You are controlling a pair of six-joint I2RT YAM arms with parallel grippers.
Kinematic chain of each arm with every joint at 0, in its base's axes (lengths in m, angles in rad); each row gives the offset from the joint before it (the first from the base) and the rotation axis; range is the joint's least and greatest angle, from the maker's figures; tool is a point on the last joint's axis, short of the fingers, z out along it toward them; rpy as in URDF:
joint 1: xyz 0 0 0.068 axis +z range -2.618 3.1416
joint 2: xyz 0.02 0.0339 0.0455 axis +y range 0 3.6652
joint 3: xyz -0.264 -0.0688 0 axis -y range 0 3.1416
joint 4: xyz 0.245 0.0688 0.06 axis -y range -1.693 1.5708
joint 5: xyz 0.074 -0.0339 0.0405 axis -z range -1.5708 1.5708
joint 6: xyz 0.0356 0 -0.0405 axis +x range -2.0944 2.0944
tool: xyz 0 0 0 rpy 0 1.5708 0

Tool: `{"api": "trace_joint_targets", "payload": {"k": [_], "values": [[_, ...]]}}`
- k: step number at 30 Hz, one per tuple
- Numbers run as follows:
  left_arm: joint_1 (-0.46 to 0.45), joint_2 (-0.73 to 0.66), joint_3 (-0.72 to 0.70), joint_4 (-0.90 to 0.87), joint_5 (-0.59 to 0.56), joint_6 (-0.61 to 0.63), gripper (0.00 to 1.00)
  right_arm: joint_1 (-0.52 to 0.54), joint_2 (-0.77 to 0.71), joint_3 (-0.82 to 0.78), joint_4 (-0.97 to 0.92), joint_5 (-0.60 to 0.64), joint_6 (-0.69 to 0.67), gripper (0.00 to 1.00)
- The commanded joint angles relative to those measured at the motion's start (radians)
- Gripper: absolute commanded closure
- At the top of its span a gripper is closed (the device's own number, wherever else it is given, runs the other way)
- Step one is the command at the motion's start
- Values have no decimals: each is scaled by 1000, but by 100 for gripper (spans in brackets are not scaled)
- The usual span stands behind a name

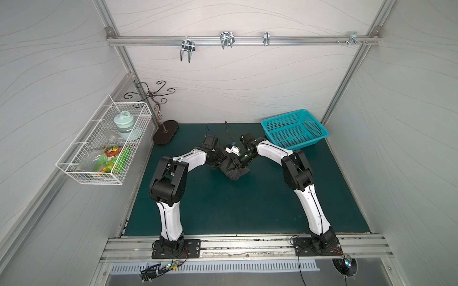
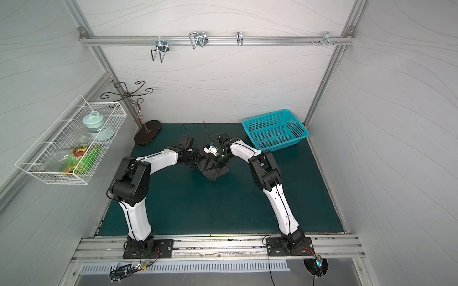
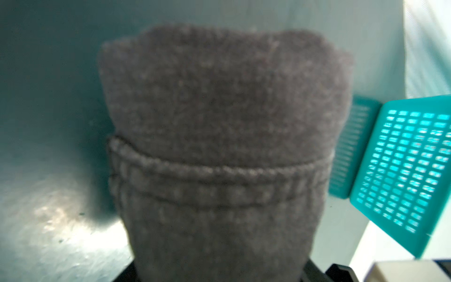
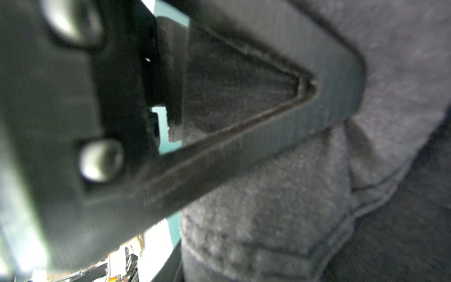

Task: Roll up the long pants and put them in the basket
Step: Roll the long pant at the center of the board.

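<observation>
The long pants (image 1: 235,173) (image 2: 213,174) are a compact dark-grey roll on the green mat, mid-table. Both arms meet over the roll. My left gripper (image 1: 221,160) comes in from the left and is shut on it. In the left wrist view the roll (image 3: 219,122) fills the space between the jaws, with a stitched hem across it. My right gripper (image 1: 240,166) reaches in from the right and is also shut on the grey cloth (image 4: 280,195). The right wrist view shows the left gripper's triangular finger (image 4: 268,136) pressed against the fabric. The left gripper's own fingertips just show at the bottom edge of its view.
A teal plastic basket (image 1: 282,116) (image 3: 402,171) stands at the back right of the mat, close behind the right arm. A metal stand (image 1: 165,135) is at the back left. A white wire basket (image 1: 104,146) hangs on the left wall.
</observation>
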Motion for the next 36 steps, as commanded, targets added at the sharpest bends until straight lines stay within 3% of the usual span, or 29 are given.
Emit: {"api": "trace_joint_targets", "payload": {"k": [1, 10, 14, 16, 27, 36], "values": [[-3, 119, 12, -191, -156, 49, 52, 60, 184, -155, -382, 222, 31, 60], [-4, 183, 70, -305, -157, 74, 63, 61, 95, -180, -318, 281, 66, 36], [-6, 196, 80, -336, -163, 79, 64, 61, 29, -206, -267, 328, 91, 17], [-6, 196, 92, -358, -170, 91, 65, 60, -10, -221, -238, 357, 105, 1], [-8, 198, 111, -408, -155, 130, 68, 2, -209, -265, -182, 499, 148, 1], [-15, 194, 107, -435, -125, 176, 68, -112, -292, -239, -187, 457, 110, 1]]}}
